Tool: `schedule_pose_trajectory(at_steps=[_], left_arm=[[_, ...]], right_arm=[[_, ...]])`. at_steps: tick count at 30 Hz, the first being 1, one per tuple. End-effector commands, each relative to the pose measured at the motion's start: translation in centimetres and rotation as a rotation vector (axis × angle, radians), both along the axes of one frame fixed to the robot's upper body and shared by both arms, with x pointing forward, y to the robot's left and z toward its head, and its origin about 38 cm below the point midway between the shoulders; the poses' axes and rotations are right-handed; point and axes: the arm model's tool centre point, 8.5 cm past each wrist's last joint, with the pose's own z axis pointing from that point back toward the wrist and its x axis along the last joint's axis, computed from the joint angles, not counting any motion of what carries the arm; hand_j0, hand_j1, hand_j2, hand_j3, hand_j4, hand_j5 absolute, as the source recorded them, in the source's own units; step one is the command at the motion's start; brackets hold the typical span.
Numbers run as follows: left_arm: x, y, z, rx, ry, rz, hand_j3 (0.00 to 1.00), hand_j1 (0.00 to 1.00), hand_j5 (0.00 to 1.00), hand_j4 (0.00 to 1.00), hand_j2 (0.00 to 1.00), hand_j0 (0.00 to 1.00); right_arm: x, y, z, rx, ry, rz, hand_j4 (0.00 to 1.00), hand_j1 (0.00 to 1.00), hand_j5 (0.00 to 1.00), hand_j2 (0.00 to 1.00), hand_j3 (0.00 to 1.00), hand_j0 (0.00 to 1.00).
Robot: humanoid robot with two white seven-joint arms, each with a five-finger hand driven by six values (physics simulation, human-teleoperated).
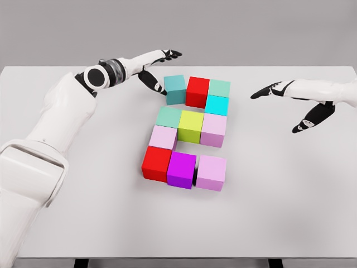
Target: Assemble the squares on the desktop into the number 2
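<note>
White desktop (pixel 83 223): carries eleven coloured cubes near its middle; front edge visible near bottom of head view.
Cube figure: long axis running away from camera, three rows joined by single cubes.
Far row: teal cube (pixel 175 89), red cube (pixel 197 91), mint cube (pixel 220 88).
Right link: cyan cube (pixel 217 105).
Middle row: green cube (pixel 168 116), yellow-green cube (pixel 191 126), pale pink cube (pixel 213 130).
Left link: light pink cube (pixel 163 137).
Near row: second red cube (pixel 157 163), magenta cube (pixel 182 170), lilac cube (pixel 211 172).
Left hand (pixel 157 66): fingers extended and loosely spread, thumb hanging down just beside teal cube, contact hard to judge; nothing held.
Right hand (pixel 298 103): well apart from cubes, fingers spread, empty; forearm cut off at right edge.
</note>
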Motion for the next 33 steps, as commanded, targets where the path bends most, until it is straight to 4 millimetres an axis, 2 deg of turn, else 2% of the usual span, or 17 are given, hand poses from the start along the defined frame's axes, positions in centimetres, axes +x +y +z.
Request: schedule_pose_trajectory(at_steps=[1, 7, 10, 24, 31, 33], left_arm=[[0.0, 0.1, 0.0, -0.011, 0.003, 0.007, 1.0, 1.0, 1.0, 1.0, 1.0, 1.0], [-0.1, 0.0, -0.7, -0.009, 0.018, 0.017, 1.0, 1.0, 1.0, 1.0, 1.0, 1.0], [-0.3, -0.9, -1.4, -0.016, 0.032, 0.034, 1.0, 1.0, 1.0, 1.0, 1.0, 1.0], [0.3, 0.2, -1.8, -0.007, 0.01, 0.158, 1.0, 1.0, 1.0, 1.0, 1.0, 1.0], [0.3, 0.1, -1.7, -0.01, 0.024, 0.148, 1.0, 1.0, 1.0, 1.0, 1.0, 1.0], [0.4, 2.1, -1.1, -0.007, 0.02, 0.121, 1.0, 1.0, 1.0, 1.0, 1.0, 1.0]], right_arm=[[0.0, -0.1, 0.1, 0.007, 0.002, -0.005, 1.0, 1.0, 1.0, 1.0, 1.0, 1.0], [0.0, 0.0, 0.1, 0.007, 0.001, -0.003, 1.0, 1.0, 1.0, 1.0, 1.0, 1.0], [0.0, 0.1, 0.1, 0.008, 0.001, -0.002, 1.0, 1.0, 1.0, 1.0, 1.0, 1.0], [0.0, 0.1, 0.1, 0.008, 0.001, -0.002, 1.0, 1.0, 1.0, 1.0, 1.0, 1.0], [0.0, 0.1, 0.1, 0.008, 0.0, -0.002, 1.0, 1.0, 1.0, 1.0, 1.0, 1.0], [0.0, 0.1, 0.0, 0.009, 0.003, -0.001, 1.0, 1.0, 1.0, 1.0, 1.0, 1.0]])
